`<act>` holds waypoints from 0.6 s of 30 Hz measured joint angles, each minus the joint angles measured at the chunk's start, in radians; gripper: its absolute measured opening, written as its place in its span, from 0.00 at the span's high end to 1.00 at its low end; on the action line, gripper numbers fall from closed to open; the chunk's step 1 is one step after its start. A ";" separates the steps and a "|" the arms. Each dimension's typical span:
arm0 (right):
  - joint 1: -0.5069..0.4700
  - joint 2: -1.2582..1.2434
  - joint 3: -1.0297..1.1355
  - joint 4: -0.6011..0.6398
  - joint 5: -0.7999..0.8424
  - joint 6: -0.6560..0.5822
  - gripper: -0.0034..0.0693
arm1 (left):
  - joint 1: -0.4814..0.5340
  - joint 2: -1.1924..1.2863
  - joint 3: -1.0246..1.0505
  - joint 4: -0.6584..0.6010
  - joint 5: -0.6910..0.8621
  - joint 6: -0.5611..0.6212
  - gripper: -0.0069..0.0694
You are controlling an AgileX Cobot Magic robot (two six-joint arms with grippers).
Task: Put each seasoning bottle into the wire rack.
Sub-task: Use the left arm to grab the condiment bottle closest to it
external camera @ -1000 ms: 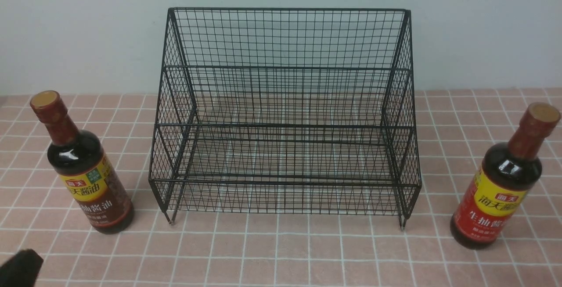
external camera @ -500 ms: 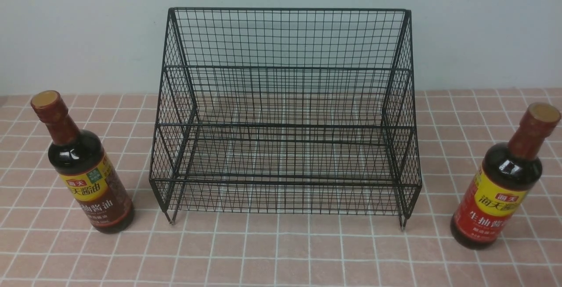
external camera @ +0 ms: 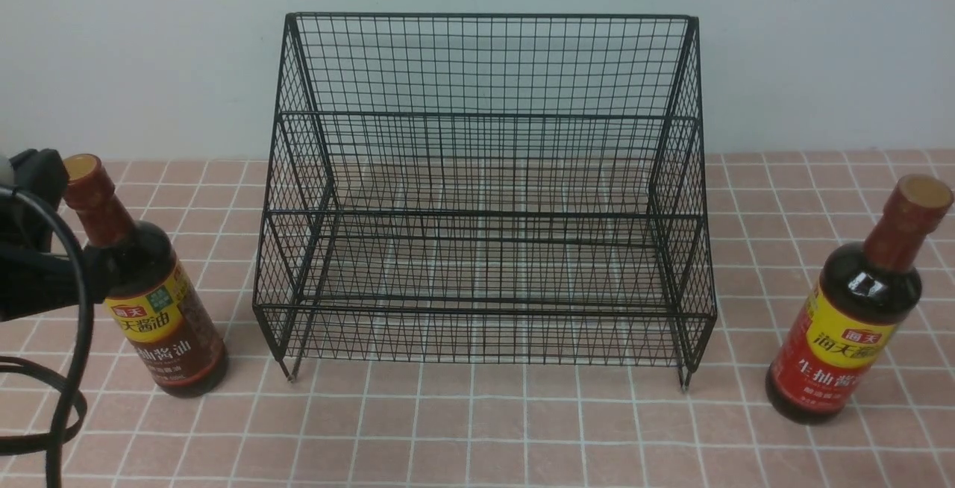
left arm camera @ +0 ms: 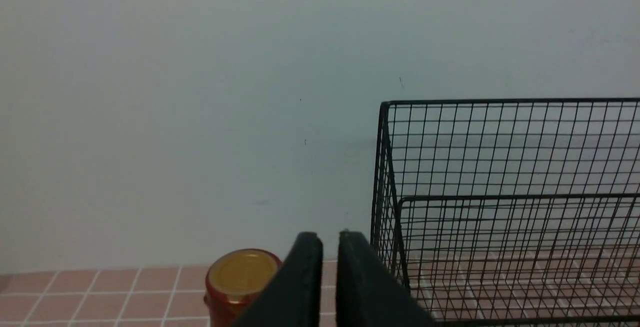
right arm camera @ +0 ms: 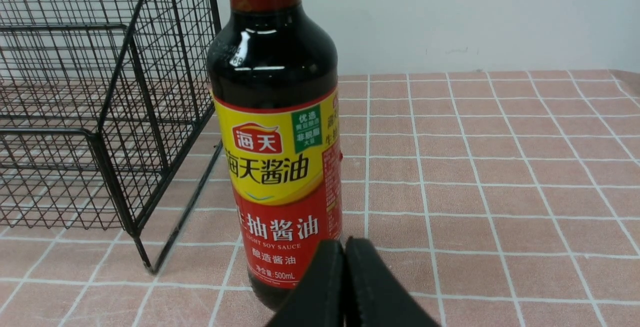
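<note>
Since the earlier frame, the left arm [external camera: 33,264] has come into the front view at the left edge, and its dark body is now seen against the shoulder of the brown-label bottle [external camera: 160,316]; contact cannot be confirmed. That bottle is recorded upright at lower left, the red-label bottle [external camera: 843,346] upright at lower right. Both stand outside the wire rack [external camera: 485,16], which occupies the centre.

In the left wrist view, the left gripper [left arm camera: 330,239] is seen all but pressed together, a thin slit showing, with nothing pinched. The bottle's tan cap [left arm camera: 242,272] lies just beside it at bottom centre.

In the right wrist view, the right gripper [right arm camera: 344,247] is pressed together, empty, low before the red-label bottle.

The approach to the first bottle is judged in hand. The next move is judged to require the left jaws spread wide and brought around the bottle.
</note>
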 joint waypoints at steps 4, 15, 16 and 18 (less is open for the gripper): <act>0.000 0.000 0.000 0.000 0.000 0.000 0.97 | 0.000 0.023 -0.002 0.000 -0.025 0.010 0.74; 0.000 0.000 0.000 0.000 0.000 0.000 0.97 | 0.032 0.194 -0.002 -0.097 -0.219 0.051 0.10; 0.000 0.000 0.000 0.000 0.000 0.000 0.97 | 0.033 0.210 -0.002 -0.112 -0.239 0.051 0.07; 0.000 0.000 0.000 0.000 0.000 0.000 0.97 | 0.037 0.235 -0.002 -0.123 -0.265 0.051 0.04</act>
